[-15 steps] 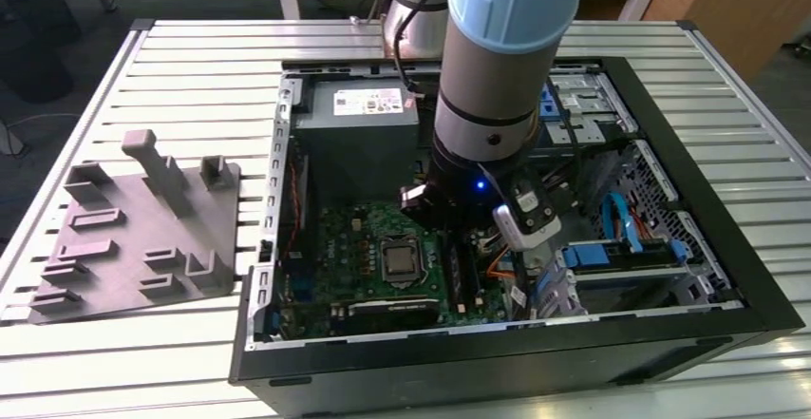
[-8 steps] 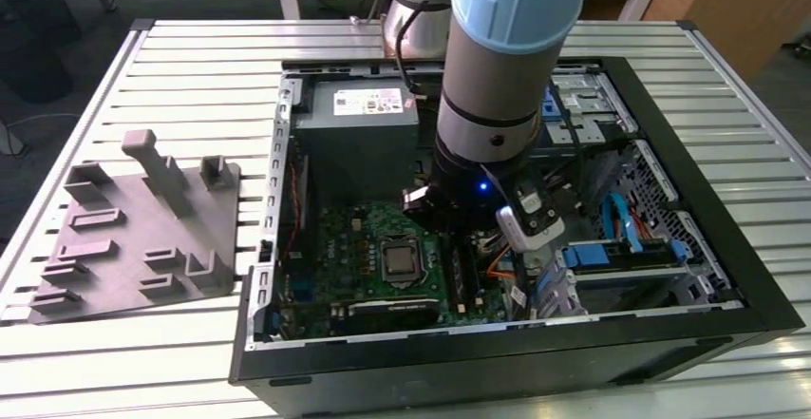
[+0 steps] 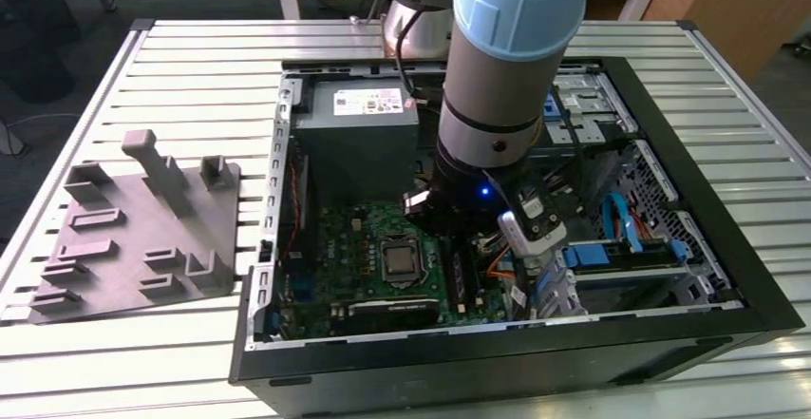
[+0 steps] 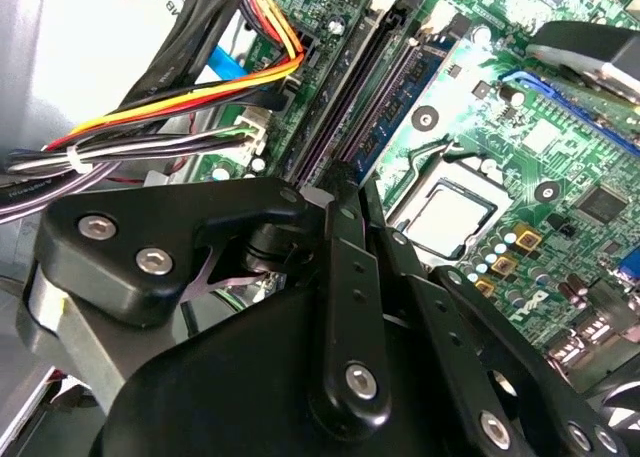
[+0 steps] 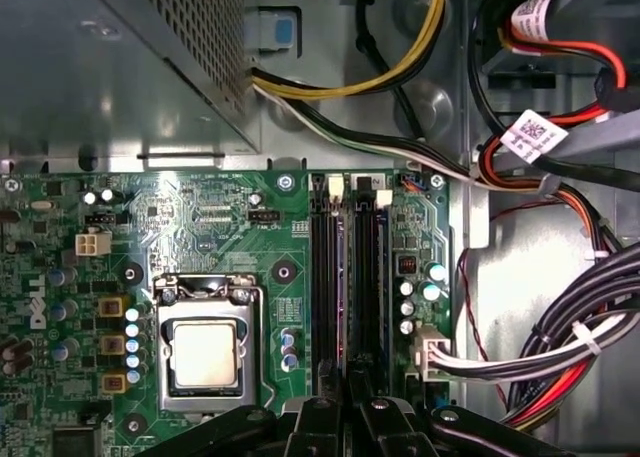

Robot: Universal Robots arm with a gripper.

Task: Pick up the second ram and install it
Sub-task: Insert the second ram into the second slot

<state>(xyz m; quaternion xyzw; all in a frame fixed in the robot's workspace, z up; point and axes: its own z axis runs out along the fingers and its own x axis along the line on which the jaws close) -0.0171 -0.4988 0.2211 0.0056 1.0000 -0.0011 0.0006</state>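
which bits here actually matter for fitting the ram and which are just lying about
For the job: black gripper, long black memory slots on the green motherboard, thin dark blue memory stick standing in a slot.
Just lying about: grey plastic fixture plate, silver processor socket, bundled coloured cables, grey power supply box.

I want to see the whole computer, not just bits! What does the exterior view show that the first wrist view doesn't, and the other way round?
Exterior view: the robot arm, the slatted table and a grey fixture plate beside the computer case. First wrist view: a yellow cable and a white tag on wires, up close. Both: the green motherboard, its processor socket and the grey power supply box.
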